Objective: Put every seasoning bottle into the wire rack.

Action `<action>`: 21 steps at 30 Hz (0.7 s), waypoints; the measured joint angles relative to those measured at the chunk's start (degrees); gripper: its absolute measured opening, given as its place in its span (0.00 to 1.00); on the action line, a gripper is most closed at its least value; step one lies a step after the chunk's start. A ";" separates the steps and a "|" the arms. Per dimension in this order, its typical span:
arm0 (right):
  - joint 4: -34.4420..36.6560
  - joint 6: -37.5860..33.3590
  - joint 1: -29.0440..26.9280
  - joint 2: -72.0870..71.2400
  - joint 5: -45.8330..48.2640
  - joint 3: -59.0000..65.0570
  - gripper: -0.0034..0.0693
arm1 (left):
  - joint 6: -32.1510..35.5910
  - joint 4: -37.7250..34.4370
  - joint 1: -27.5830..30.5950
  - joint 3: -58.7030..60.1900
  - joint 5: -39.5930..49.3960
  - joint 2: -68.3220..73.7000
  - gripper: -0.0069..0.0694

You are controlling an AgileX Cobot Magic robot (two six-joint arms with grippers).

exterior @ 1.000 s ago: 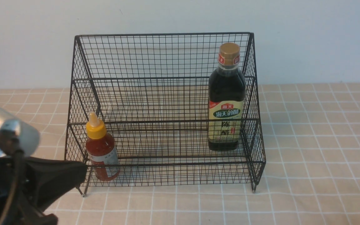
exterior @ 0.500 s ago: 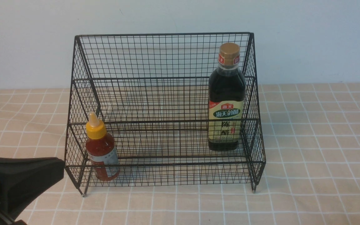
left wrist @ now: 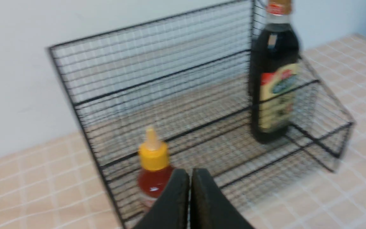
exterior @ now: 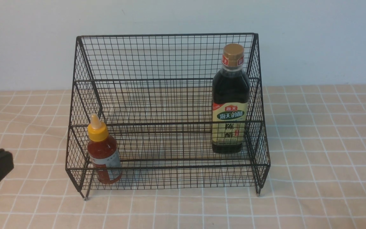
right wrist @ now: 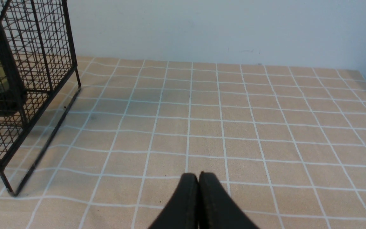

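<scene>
The black wire rack (exterior: 167, 57) stands at the middle of the table. The small red sauce bottle (exterior: 103, 152) with a yellow nozzle cap stands upright at the left end of its lower tier. The tall dark vinegar bottle (exterior: 230, 98) with a gold cap stands upright at the right end. My left gripper (exterior: 5, 159) is shut and empty, high at the far left, apart from the rack. The left wrist view shows its tips (left wrist: 190, 173) closed in front of the red bottle (left wrist: 152, 171), with the vinegar bottle (left wrist: 275, 79) beyond. My right gripper (right wrist: 198, 176) is shut and empty over bare cloth, right of the rack (right wrist: 17, 95).
A beige checked tablecloth (exterior: 322, 143) covers the table. A pale wall (exterior: 183, 16) rises right behind the rack. The right arm does not show in the front view.
My left arm has drawn back to the left, away from the rack, until only its fingertip end shows. Both bottles and the rack have stayed put.
</scene>
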 joint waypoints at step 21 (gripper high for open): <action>0.00 0.00 0.00 0.00 0.00 0.00 0.03 | -0.81 2.14 16.56 30.68 -6.86 -18.49 0.08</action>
